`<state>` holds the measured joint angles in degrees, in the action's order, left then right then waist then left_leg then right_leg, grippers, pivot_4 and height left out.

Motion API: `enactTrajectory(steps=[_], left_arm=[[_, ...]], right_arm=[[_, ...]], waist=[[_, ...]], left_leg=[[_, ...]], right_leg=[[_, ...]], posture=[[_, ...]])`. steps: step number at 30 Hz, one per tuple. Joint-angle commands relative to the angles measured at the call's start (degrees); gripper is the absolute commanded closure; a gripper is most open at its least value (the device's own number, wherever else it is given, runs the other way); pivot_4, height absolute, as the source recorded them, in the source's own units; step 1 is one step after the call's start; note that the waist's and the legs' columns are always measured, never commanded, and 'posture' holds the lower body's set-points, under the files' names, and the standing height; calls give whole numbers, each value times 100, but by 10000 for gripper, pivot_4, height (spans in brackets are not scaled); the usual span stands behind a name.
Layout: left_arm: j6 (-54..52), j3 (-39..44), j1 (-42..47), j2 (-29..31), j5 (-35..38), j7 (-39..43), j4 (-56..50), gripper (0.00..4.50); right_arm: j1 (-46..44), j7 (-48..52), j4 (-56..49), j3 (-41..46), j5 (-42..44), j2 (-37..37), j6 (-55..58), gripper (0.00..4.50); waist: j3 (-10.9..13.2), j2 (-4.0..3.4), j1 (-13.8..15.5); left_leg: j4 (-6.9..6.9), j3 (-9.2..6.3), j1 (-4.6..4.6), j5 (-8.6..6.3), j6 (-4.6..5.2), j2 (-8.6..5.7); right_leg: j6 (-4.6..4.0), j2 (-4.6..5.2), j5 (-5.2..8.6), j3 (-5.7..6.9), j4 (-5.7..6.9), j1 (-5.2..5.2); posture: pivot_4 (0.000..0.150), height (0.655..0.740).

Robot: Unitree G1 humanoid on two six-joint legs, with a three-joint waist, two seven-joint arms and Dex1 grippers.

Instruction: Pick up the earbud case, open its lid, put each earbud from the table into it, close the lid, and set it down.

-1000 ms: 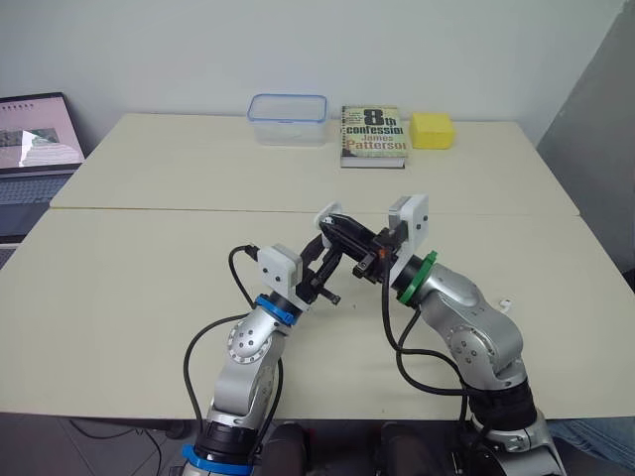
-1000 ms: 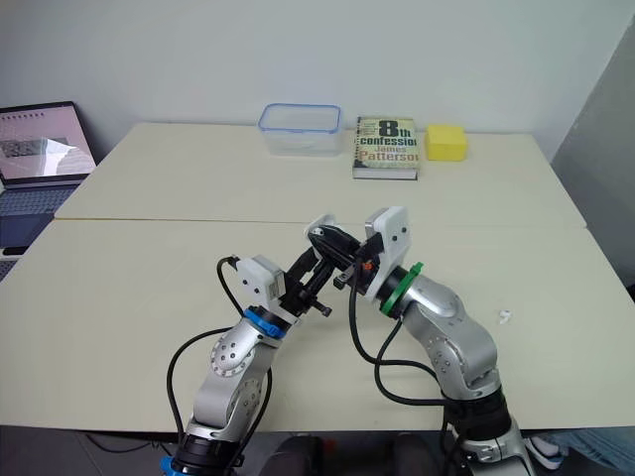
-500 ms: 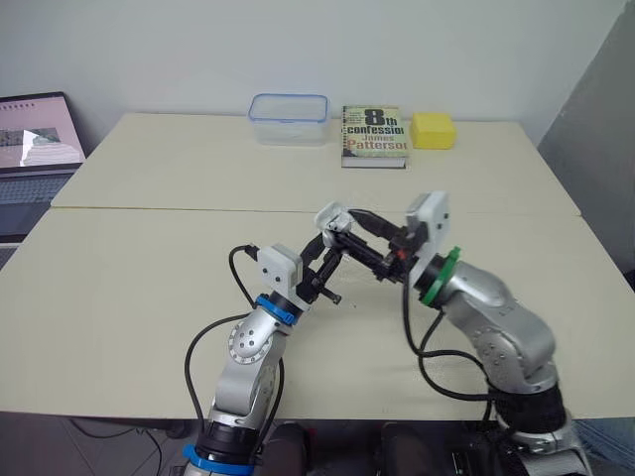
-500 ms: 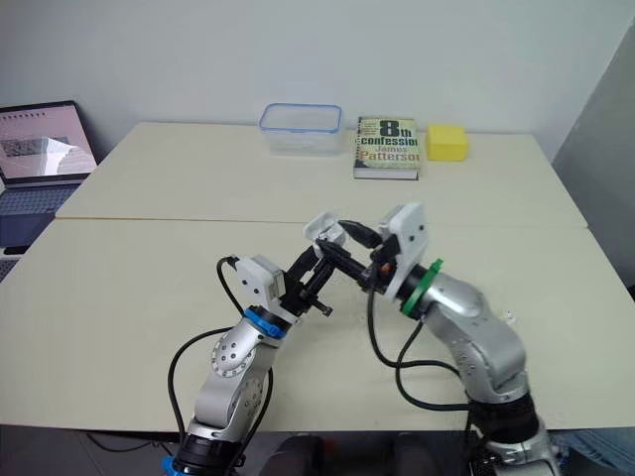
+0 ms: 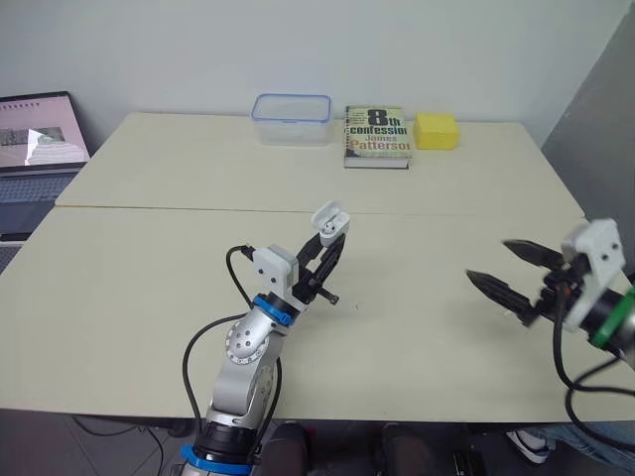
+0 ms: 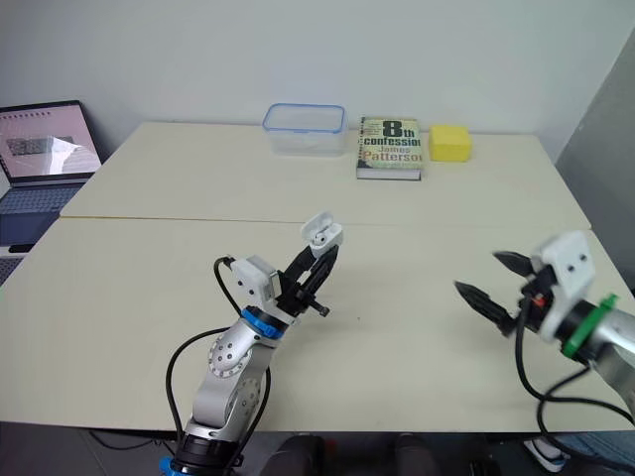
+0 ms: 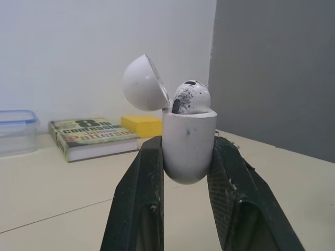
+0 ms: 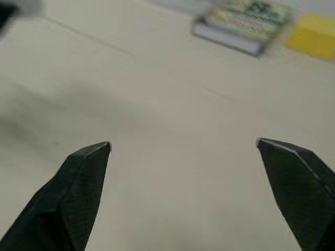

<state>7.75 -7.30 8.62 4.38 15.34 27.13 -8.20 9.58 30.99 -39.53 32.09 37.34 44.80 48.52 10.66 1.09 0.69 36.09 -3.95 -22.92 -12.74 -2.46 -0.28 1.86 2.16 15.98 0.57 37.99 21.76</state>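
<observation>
My left gripper [image 5: 330, 239] is raised over the middle of the near table and shut on the white earbud case [image 5: 329, 220]. The case stands upright between the fingers [image 7: 137, 204], with its lid [image 7: 144, 83] swung open. One white earbud [image 7: 191, 98] sits in the case, its top poking out. My right gripper [image 5: 487, 261] hangs far to the right, near the table's right edge, well apart from the case. It is open wide with nothing between its fingertips [image 8: 86, 157].
At the back of the far table stand a clear lidded container [image 5: 290, 118], a book [image 5: 377, 136] and a yellow sponge [image 5: 436, 130]. An open laptop [image 5: 35, 139] sits at the far left. A seam [image 5: 179, 209] runs between the two tables.
My right gripper has drawn away from the case, swung far to the right and opened wide. The left gripper still holds the open case in the same place.
</observation>
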Motion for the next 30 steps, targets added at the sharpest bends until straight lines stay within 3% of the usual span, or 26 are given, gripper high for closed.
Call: enactTrajectory(steps=[1,9,15,21,30], left_arm=[[59,31,59,22,76,77,-80,37362],[46,99,134,71,88,146,-11,37362],[-2,100,134,97,81,138,-48,37362],[-54,13,91,85,26,121,-121,37362],[-55,-9,46,86,-13,91,-128,37362]], right_arm=[[209,-554,-490,290,-209,-101,272,0],[376,-1417,-868,322,-292,-517,1125,0],[-125,-2156,-659,-8,-418,-998,1758,0],[-882,-3148,34,-893,-1158,-1885,1777,0],[-1074,-3798,908,-1695,-2265,-2706,902,0]], waist=[[-1,-1,-28],[-1,-1,-21],[-1,-2,-32],[-2,-3,-66],[-4,-6,-78]], left_leg=[[0,1,2,0,0,0],[-1,-2,-7,0,0,-2],[-1,-1,-2,0,0,-2],[-3,-2,-3,0,0,-2],[-4,-5,-5,0,0,-1]], right_leg=[[1,0,-1,-1,0,-1],[2,-1,-1,2,-11,-1],[2,0,-1,0,-7,-1],[2,-1,-1,0,-7,1],[2,-1,-1,1,-4,5]], posture=[[1500,7400],[1500,7400],[1500,7400],[1500,7400],[1500,7400]])
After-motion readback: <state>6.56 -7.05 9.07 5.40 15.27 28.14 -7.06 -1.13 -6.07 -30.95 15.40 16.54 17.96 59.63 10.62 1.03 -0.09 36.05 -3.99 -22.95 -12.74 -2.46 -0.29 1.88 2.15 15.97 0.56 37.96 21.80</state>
